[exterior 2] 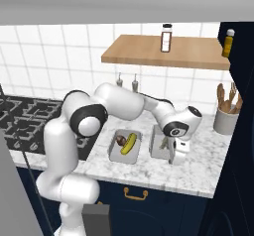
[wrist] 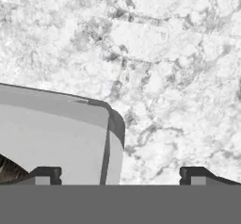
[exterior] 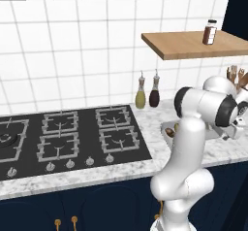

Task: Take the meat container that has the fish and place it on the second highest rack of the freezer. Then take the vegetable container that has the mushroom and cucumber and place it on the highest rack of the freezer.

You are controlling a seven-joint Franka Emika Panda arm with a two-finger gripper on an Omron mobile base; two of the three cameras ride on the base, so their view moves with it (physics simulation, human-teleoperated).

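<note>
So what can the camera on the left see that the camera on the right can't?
The left base view alone shows the stove's knobs, the whole row of them, and two bottles by the wall in full. The right base view alone shows the whole of the tray holding the cucumber and mushroom, a second tray beside it under the hand, and a yellow bottle. Both show the wooden shelf with its jar, the marble counter and the wooden spoons.
</note>
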